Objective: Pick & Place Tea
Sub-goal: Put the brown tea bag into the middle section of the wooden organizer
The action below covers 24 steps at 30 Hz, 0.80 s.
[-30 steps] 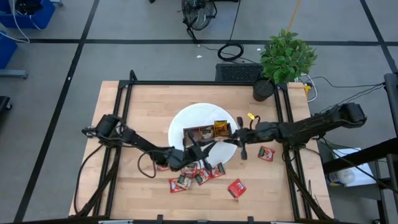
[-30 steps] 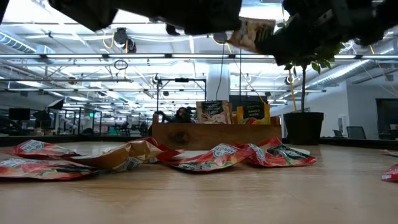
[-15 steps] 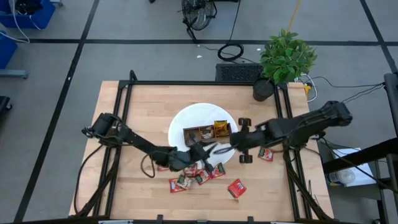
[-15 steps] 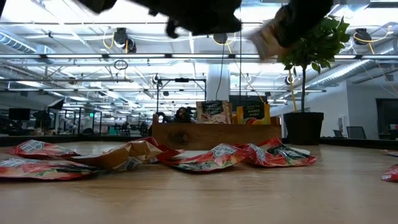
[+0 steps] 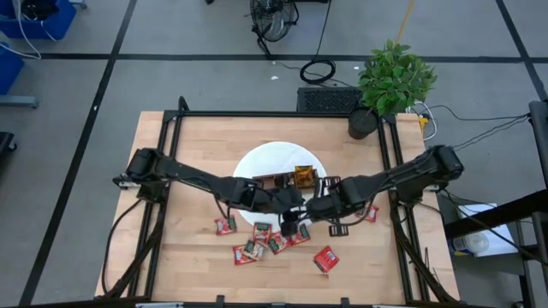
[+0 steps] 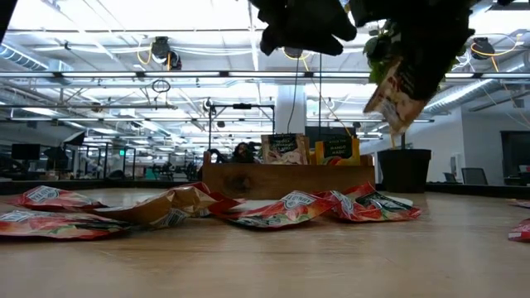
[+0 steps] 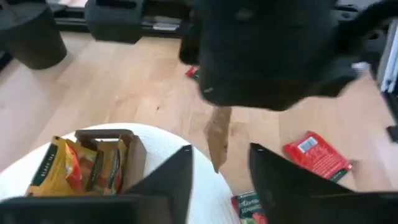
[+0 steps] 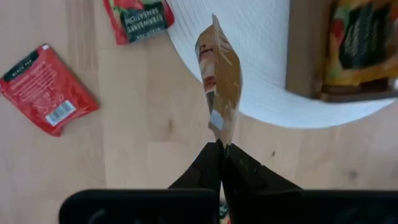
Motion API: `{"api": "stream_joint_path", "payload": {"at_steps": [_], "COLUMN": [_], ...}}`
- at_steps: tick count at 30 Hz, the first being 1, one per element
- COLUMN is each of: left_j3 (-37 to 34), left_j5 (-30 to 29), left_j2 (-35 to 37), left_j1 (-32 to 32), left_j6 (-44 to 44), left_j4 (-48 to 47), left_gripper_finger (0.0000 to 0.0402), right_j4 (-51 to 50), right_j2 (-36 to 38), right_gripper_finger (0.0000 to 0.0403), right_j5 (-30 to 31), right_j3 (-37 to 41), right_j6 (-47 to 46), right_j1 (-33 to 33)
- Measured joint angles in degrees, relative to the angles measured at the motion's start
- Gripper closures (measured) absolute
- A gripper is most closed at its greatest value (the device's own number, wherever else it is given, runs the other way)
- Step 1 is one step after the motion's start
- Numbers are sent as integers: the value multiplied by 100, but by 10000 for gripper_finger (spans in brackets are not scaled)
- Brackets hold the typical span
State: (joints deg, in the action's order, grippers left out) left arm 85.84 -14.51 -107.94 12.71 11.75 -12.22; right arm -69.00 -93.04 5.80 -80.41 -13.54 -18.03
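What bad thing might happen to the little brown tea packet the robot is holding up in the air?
The right claw pinches only one edge of the tan tea sachet, so it might slip and fall onto the round white plate or the table.

The open left claw hangs very close above the sachet and could bump it or the other arm.

The brown wooden tray already holds yellow sachets, so dropping it in neatly may be tricky.

The wooden table has a black metal frame and stands on a grey floor that is divided by dark lines. At its far right corner there is a green plant in a dark pot, and black cables lie on the floor behind it. In the low view, the room behind is a big open hall with ceiling beams and bright lights above.
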Motion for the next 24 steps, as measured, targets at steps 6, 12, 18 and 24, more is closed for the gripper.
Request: {"api": "stream_joint_path", "payload": {"at_steps": [6,12,18,24], "left_j3": [-7,-21,-26,-28], "left_j5": [441,1072,1109,1098], "left_j2": [3,4,-64,-233], "left_j1": [-61,-127,-150,-214], "left_j6": [119,361,514,553], "left_j4": [605,829,775,918], "left_gripper_finger": [143,157,187,192], "right_j4": [835,1146,1225,1256], "right_j2": [351,419,419,419], "right_gripper_finger": [403,403,403,403], "right_j5": [-14,-12,-1,-7], "right_j3": [8,6,6,10], "right_j6": [276,380,396,406], "right_j1": [-187,-198,-198,-196]}}
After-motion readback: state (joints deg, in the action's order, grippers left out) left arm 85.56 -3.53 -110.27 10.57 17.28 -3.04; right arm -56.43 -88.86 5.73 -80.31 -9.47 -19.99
